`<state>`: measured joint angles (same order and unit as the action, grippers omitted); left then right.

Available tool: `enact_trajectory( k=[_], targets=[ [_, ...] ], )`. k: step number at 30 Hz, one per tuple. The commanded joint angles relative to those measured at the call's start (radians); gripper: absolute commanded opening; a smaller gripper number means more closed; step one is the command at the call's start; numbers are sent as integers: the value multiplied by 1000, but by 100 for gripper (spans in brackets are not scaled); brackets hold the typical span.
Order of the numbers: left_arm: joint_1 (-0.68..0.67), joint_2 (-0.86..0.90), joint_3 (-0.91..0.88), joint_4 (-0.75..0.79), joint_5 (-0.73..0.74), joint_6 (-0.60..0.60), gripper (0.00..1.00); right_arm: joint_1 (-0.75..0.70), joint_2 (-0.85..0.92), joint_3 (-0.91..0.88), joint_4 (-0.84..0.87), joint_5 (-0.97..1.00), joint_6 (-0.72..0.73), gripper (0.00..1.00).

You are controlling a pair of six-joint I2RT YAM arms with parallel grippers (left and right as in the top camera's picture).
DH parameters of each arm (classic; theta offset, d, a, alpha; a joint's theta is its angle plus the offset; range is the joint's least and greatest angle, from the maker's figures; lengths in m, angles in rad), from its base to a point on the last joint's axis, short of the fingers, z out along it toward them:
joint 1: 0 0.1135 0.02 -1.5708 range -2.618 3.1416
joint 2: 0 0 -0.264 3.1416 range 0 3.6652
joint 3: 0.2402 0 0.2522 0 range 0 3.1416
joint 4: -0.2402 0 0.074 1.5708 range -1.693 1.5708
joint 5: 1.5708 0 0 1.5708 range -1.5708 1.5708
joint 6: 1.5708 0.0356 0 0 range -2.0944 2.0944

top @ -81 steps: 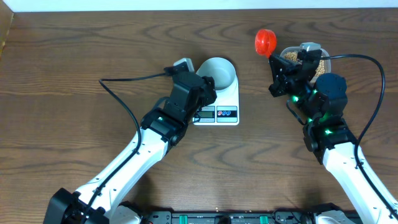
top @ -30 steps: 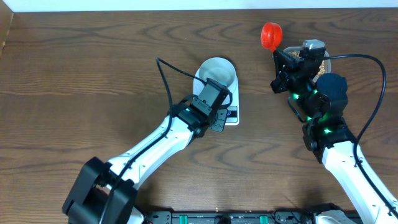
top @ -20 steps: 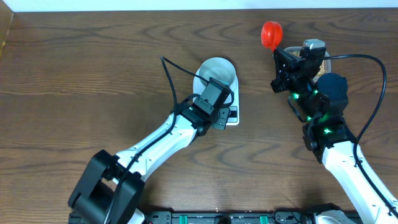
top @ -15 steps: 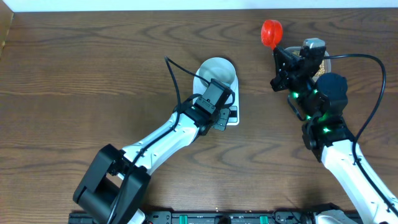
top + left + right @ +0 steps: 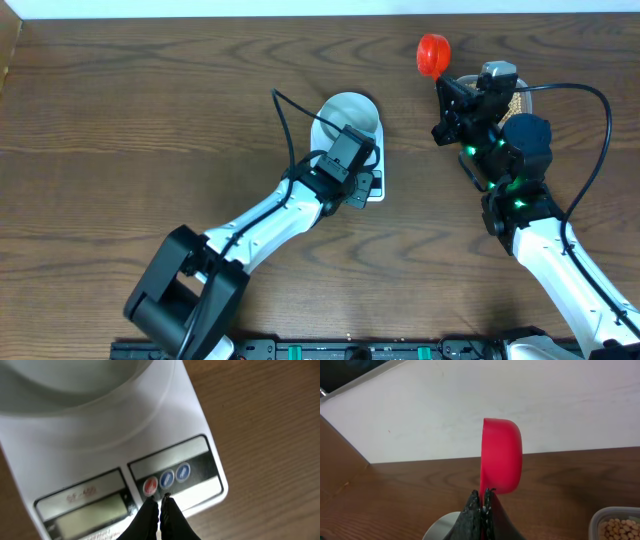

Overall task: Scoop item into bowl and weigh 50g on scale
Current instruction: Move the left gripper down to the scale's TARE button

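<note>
Beans (image 5: 619, 528), small, round and tan, lie in the clear plastic tub (image 5: 596, 519) at the far right of the table (image 5: 120, 120). In the overhead view my right arm covers most of that tub.

My right gripper (image 5: 482, 502) hovers beside the tub, fingers clamped together on the handle of the red measuring scoop (image 5: 502, 455). The scoop cup stands on edge above the fingertips, seen against the white wall (image 5: 570, 405). I cannot tell whether the cup holds anything.

The bowl (image 5: 350, 115), pale bluish-white, sits on the far end of the scale (image 5: 378, 150), well apart from the tub. No beans show in it from overhead.

My left gripper (image 5: 160, 507) is over the near edge of the scale, fingers pressed together with nothing between them. The tips point at the control panel, just below the red button (image 5: 150, 486) and the nearest blue button (image 5: 167, 478). I cannot confirm contact with the panel. The LCD display (image 5: 85, 510) lies just left of the buttons; its reading is too faint to make out.
</note>
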<state>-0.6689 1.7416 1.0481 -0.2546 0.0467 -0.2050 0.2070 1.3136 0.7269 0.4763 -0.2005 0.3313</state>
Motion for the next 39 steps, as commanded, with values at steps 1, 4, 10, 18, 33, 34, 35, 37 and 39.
enact_trajectory(
  k=[1, 4, 10, 18, 33, 34, 35, 37, 39],
  targets=[
    [-2, 42, 21, 23, -2, 29, 8, -7, -2, 24, 5, 14, -11, 1],
    [-2, 52, 21, 25, -2, 29, 7, -7, -2, 24, 2, 14, -11, 1],
    [-2, 52, 20, 26, -2, 34, 7, -7, -2, 24, 2, 14, -11, 1],
    [3, 78, 19, 53, -2, 41, 8, -7, -2, 24, 3, 14, -11, 1],
    [12, 101, 19, 59, -2, 44, 8, -7, -2, 24, 2, 14, -10, 1],
    [12, 101, 19, 60, -2, 45, 7, -7, -2, 24, 2, 14, -11, 1],
    [12, 101, 19, 63, -2, 51, 7, -7, -2, 24, 2, 14, -11, 1],
    [12, 101, 19, 66, -2, 55, 7, -7, -2, 24, 2, 14, -11, 1],
    [12, 101, 19, 66, -2, 55, 7, -7, -2, 24, 2, 14, -11, 1]
  ],
)
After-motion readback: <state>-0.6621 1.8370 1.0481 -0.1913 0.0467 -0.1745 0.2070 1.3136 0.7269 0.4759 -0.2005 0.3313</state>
